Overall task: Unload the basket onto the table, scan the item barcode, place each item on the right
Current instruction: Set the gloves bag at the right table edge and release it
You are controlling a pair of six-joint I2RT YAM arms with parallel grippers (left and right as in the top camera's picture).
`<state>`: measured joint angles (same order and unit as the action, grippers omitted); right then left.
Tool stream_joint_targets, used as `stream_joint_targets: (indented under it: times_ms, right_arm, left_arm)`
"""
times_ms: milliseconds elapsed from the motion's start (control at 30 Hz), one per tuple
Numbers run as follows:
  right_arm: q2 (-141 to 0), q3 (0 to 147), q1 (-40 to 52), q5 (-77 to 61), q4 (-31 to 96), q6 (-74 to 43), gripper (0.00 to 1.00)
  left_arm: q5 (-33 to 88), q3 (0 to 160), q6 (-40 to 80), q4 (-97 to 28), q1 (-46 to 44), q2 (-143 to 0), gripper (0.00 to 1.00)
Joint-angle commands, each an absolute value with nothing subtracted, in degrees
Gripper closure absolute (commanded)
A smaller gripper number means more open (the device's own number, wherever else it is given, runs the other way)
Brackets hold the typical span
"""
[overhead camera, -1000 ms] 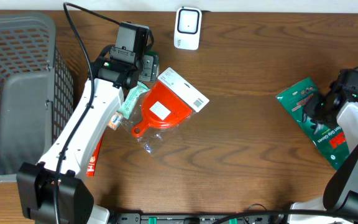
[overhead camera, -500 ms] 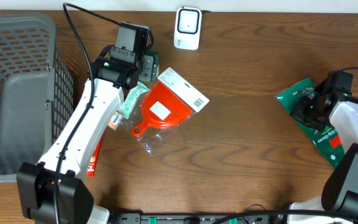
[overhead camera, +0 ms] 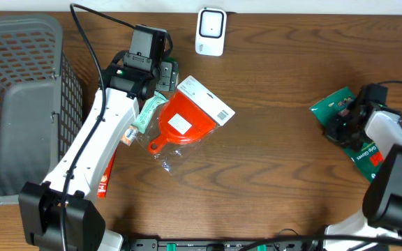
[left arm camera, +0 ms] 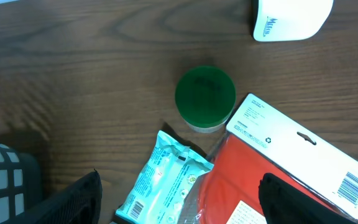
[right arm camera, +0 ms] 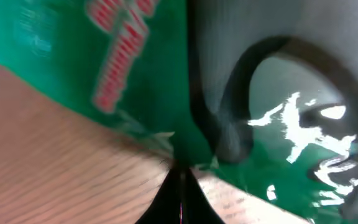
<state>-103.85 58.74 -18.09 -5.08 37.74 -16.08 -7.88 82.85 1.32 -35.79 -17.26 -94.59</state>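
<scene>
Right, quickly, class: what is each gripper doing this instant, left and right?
Left gripper: open, holding nothing.
Right gripper: shut at the edge of the green packet; whether it grips it cannot be told.

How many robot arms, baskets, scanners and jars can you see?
Robot arms: 2 (left arm, right arm)
Basket: 1
Scanner: 1
Jar: 1
Total: 5

The right gripper, pinched together, moves down and slightly leftward and now sits low over the green packet.
</scene>
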Motion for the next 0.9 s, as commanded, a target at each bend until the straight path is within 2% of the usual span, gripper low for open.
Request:
stream_joint_targets:
  times_ms: [0,100,267,667,867]
  right_arm:
    - [-106.7,58.0,-17.2,-3.2,36.7,-15.6,0.99]
    - [-107.4,58.0,-17.3,-1.6,34.4,-15.9,0.99]
    - [-107.4,58.2,-19.6,1.3,28.7,-15.8,0.92]
    - [-108.0,59.0,-34.6,3.5,23.1,-14.0,0.93]
    - [-108.0,61.5,-38.2,1.0,21.5,-12.9,0.93]
  left_arm:
    - [-8.2,82.7,1.6,-35.9,-17.1,-93.5,0.2]
    - [-8.2,82.7,1.6,-36.0,-17.1,-93.5,0.19]
    - [-8.2,82.7,1.6,-36.0,-17.1,-93.5,0.19]
    - [-8.2,82.7,1.6,-36.6,-17.1,-93.5,0.2]
    - [-8.2,82.7,1.6,-36.6,-17.1,-93.5,0.19]
